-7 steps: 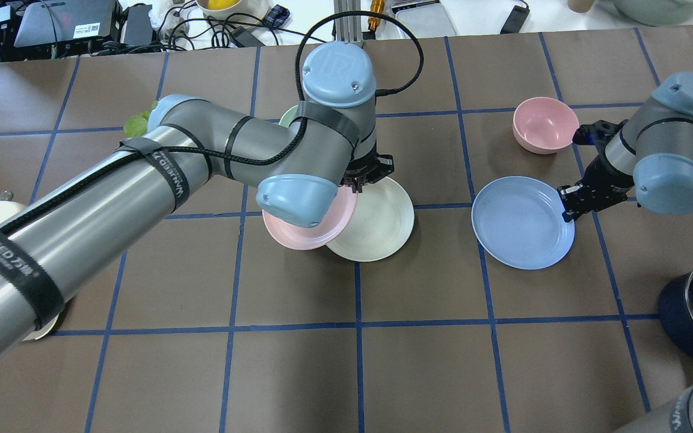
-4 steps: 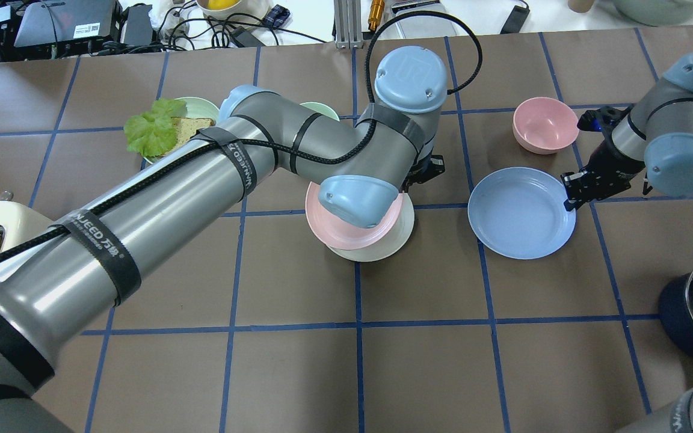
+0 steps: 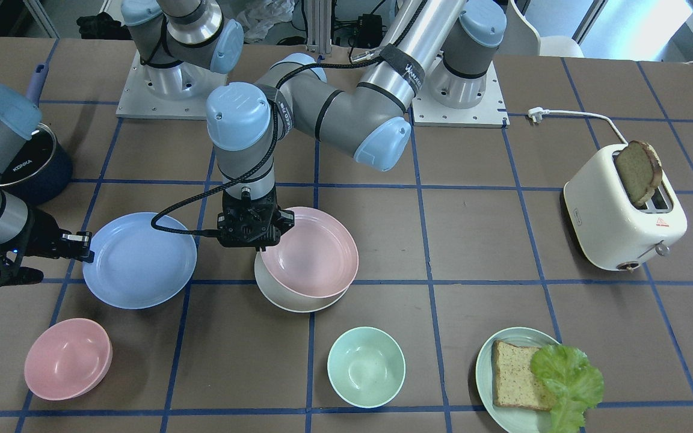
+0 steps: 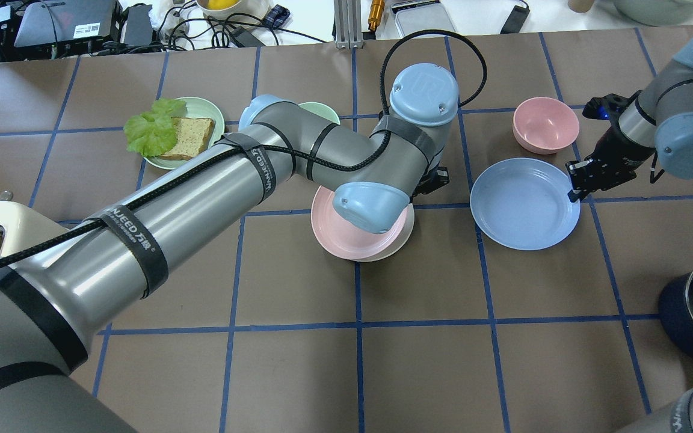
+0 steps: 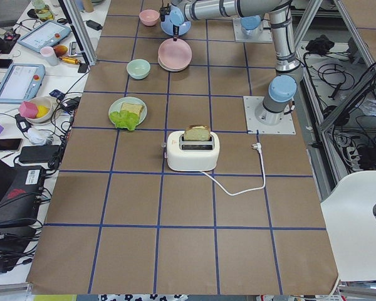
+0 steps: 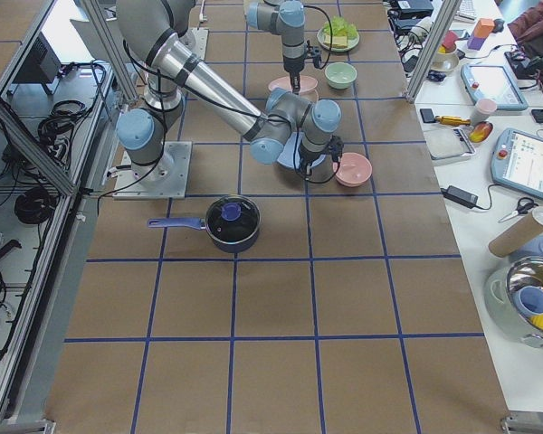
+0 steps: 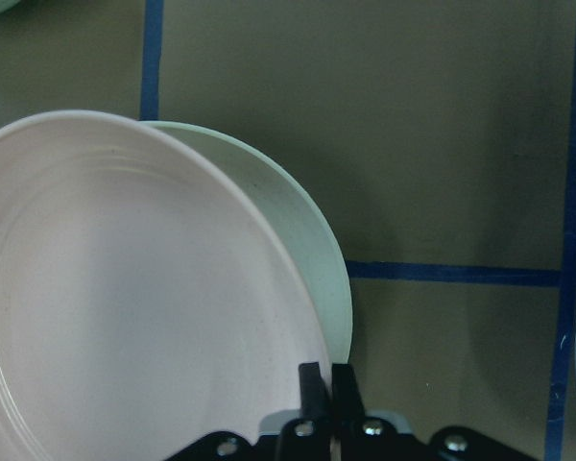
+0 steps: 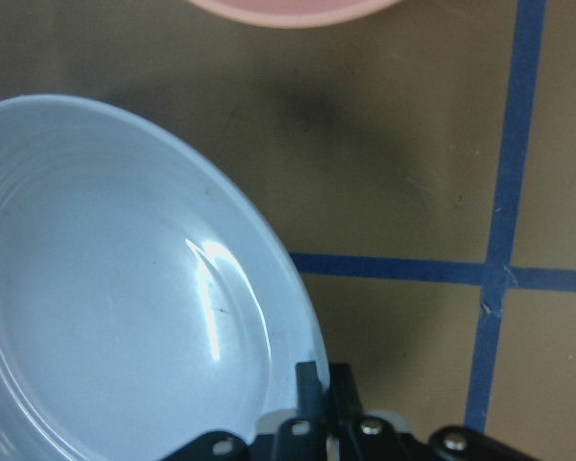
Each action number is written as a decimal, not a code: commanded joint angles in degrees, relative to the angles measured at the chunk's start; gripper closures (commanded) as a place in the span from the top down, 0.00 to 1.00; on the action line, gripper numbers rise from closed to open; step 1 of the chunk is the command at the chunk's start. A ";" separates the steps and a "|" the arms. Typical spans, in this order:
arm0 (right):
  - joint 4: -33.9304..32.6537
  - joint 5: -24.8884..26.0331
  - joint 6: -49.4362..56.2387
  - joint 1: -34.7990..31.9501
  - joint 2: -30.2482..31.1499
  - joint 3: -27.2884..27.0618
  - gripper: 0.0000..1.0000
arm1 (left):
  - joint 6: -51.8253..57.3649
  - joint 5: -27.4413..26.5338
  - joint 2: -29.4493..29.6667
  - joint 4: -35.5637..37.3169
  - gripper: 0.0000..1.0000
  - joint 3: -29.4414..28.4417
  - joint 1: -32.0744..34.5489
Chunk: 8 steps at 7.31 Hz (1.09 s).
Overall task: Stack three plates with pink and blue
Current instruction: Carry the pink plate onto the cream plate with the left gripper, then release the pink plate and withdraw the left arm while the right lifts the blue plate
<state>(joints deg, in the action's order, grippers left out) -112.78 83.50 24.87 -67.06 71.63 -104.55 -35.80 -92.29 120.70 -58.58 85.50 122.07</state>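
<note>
Gripping pink plate (image 3: 311, 254) rim in left jaws, clamped; held offset over cream plate (image 3: 283, 299) on bench (image 3: 443, 240). Gripping blue plate (image 3: 139, 260) rim in right jaws, clamped; apart from pair, near pink bowl (image 3: 67, 359). Risks: releasing pink off-centre, sliding off cream; thin rim pinch slipping; clashing arms when bringing blue across.

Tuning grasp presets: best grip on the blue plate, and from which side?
The blue plate: grip its raised rim, coming from the robot's right, where the right end effector pinches it now. It is shallow and wide, so only the rim fits between fingers.
</note>
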 commanded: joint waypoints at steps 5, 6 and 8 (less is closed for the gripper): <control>7.58 0.00 -0.09 -0.26 0.00 7.43 0.00 | 0.72 -1.31 -2.91 -0.21 1.00 -2.52 -2.34; 8.19 0.00 -0.70 -0.44 0.09 8.13 0.00 | 2.30 -0.70 -4.58 -2.22 1.00 -3.40 -6.10; 10.13 -0.27 -2.28 -0.88 0.17 9.19 0.00 | 10.18 4.21 -8.44 -11.42 1.00 -4.63 -13.84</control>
<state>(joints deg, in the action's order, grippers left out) -103.47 83.36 23.58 -67.60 71.72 -95.94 -30.53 -90.34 114.75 -64.56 81.75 112.95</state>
